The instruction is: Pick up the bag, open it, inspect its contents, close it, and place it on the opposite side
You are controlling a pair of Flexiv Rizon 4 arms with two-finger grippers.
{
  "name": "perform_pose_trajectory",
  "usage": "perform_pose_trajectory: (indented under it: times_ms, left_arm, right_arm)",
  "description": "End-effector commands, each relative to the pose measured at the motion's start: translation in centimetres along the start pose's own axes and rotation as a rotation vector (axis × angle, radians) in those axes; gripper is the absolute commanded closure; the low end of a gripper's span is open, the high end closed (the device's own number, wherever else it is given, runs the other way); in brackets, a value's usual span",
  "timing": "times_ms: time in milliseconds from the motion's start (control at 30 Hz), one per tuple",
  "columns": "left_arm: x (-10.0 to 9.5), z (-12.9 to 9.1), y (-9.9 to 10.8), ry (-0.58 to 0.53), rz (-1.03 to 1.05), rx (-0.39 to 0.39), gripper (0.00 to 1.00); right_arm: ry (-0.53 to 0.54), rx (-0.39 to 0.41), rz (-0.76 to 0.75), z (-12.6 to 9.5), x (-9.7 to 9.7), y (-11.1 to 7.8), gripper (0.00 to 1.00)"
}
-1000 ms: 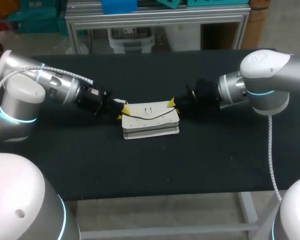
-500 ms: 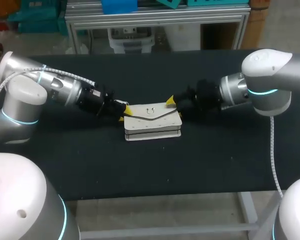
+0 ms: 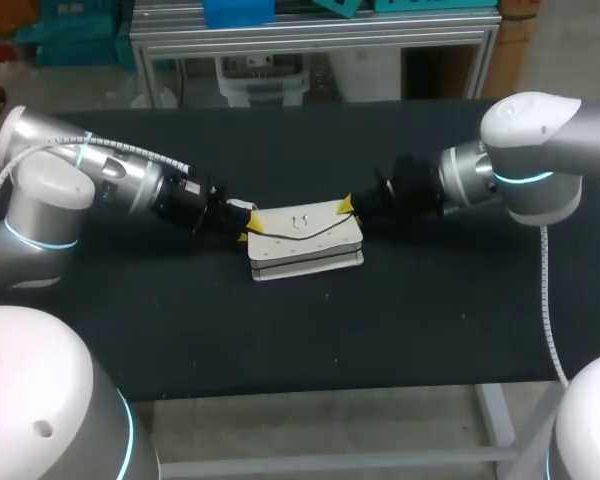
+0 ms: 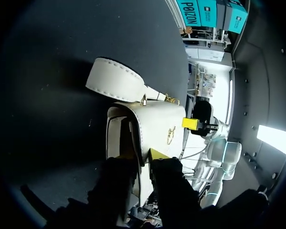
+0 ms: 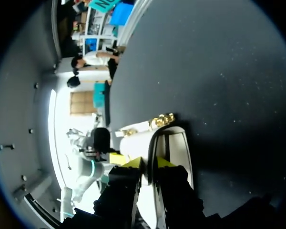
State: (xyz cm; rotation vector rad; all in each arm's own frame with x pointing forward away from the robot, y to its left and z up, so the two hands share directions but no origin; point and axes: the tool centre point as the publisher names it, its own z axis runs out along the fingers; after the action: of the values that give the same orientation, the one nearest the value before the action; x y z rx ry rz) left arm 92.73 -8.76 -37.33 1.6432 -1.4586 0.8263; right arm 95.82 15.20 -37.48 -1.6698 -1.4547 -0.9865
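The white bag point(image 3: 305, 240) lies flat in the middle of the black table, flap up, with a small metal clasp on the flap. My left gripper point(image 3: 250, 222) is at the bag's left end and my right gripper point(image 3: 345, 206) at its right end. In the left wrist view the edge of the flap point(image 4: 157, 126) runs between the fingers of my left gripper point(image 4: 143, 160), which are shut on it; the white strap point(image 4: 117, 81) lies ahead. In the right wrist view my right gripper point(image 5: 149, 163) is shut on the dark-edged rim of the bag point(image 5: 176, 145).
The black table point(image 3: 300, 330) spreads wide on all sides of the bag, with its front edge near the bottom of the head view. Both arms lie low over the tabletop, one to each side of the bag.
The bag has shifted slightly to the right. Half a second ago the right gripper stood at about the same height at the bag's right end.
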Motion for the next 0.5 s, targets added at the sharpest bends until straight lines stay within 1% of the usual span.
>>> perform_pose_trajectory:
  times_ms: [33,67,100,167,233,267,300,333,367,400,433,467,500]
  left_arm:
    - [0.76,0.65,0.30,-0.004,0.008,0.009,0.55]
    - [0.82,0.63,0.32,-0.004,0.009,0.010,0.51]
    - [0.85,0.62,0.32,-0.004,0.011,0.011,0.50]
    - [0.94,0.61,0.33,-0.005,0.013,0.013,0.53]
    - [0.98,0.61,0.35,-0.006,0.014,0.015,0.55]
    - [1.04,0.61,0.37,-0.009,0.016,0.017,0.63]
    - [1.06,0.62,0.37,-0.010,0.016,0.017,0.67]
    - [1.09,0.64,0.35,-0.012,0.016,0.016,0.67]
    - [1.11,0.83,0.29,-0.020,0.014,0.010,0.66]
    - [1.09,0.90,0.26,-0.022,0.013,0.010,0.64]
    - [1.06,1.02,0.22,-0.026,0.010,0.008,0.62]
    - [1.01,1.16,0.17,-0.029,0.008,0.006,0.62]
    - [0.99,1.22,0.14,-0.031,0.007,0.005,0.62]
  right_arm:
    - [-0.001,-0.009,-0.014,0.45,0.91,-0.58,0.26]
    - [-0.002,-0.010,-0.017,0.45,0.92,-0.59,0.08]
    - [-0.002,-0.011,-0.018,0.45,0.93,-0.60,0.00]
    - [-0.004,-0.011,-0.020,0.47,0.92,-0.60,0.00]
    - [-0.006,-0.010,-0.019,0.50,0.84,-0.63,0.04]
    - [-0.005,-0.007,-0.020,0.52,0.73,-0.68,0.11]
    - [-0.005,-0.004,-0.022,0.54,0.68,-0.71,0.11]
    - [-0.005,0.003,-0.030,0.58,0.63,-0.76,0.11]
    - [-0.012,0.023,-0.041,0.76,0.55,-0.93,0.04]
    - [-0.019,0.021,-0.038,0.87,0.50,-0.99,0.00]
    - [-0.023,0.021,-0.038,0.97,0.42,-1.06,0.05]
    - [-0.025,0.022,-0.038,1.04,0.30,-1.13,0.25]
    - [-0.026,0.022,-0.039,1.04,0.25,-1.15,0.54]
